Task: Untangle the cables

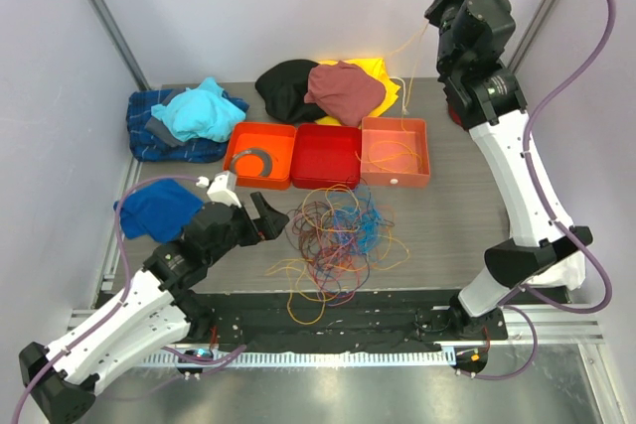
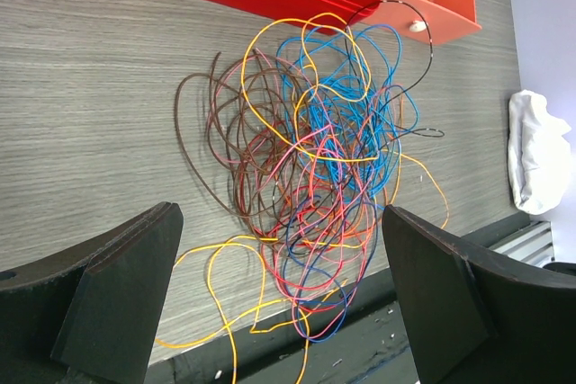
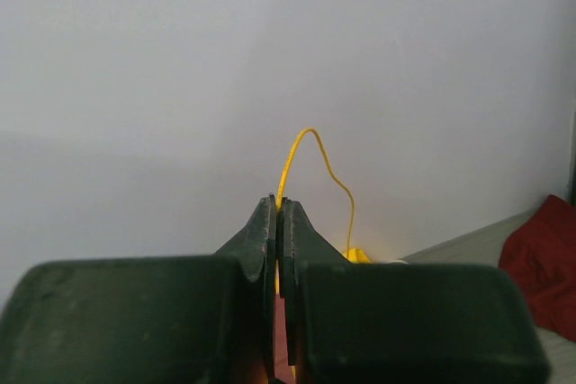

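Orange, yellow, blue, red, all in one loose heap of cables [image 1: 333, 237] flat on the table [image 1: 457, 215], mid-width, nearer the front edge, just short of three trays [image 1: 328, 161] in a row.

Up high over the back right corner: right gripper [image 3: 279, 209] pressed tight on a yellow cable [image 3: 310, 137], held well above the table, likely to draw that one strand clear and hang it straight. Down from there, trailing seemingly toward the right-hand tray [image 1: 427, 151], home to a few thin loops. Looks like the drop-off for freed strands.

Over at the heap's left side: left gripper [image 2: 281, 222] spread wide, nothing between the fingers, aimed straight at the tangle. Probably lined up to pin the pile or pick the next strand.

Plenty left knotted; early going, by the look of things.
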Action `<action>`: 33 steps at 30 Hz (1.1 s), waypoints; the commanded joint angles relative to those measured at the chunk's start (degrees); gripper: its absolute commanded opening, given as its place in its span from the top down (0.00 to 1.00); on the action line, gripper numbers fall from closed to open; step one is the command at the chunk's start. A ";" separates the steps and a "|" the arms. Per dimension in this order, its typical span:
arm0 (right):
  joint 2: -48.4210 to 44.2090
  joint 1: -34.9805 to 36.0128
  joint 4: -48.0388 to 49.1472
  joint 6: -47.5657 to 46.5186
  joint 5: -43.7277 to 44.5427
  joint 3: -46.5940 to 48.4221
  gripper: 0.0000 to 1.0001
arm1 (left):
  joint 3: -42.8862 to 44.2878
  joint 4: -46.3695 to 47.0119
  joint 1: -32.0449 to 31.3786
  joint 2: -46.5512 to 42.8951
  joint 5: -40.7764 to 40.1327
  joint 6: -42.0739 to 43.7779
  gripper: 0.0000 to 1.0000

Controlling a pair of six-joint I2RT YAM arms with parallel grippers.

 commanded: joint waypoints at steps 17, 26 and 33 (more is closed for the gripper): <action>-12.02 -0.63 11.67 8.94 0.97 -43.26 0.99 | -2.36 3.98 -0.27 1.09 1.98 -1.12 0.01; -12.30 -0.63 13.78 12.11 0.43 -55.85 0.99 | -3.25 5.39 -0.27 1.61 2.60 -2.18 0.01; -8.69 -2.74 13.78 14.04 -1.67 -59.11 0.99 | -3.16 4.51 -0.27 1.09 1.72 -1.83 0.01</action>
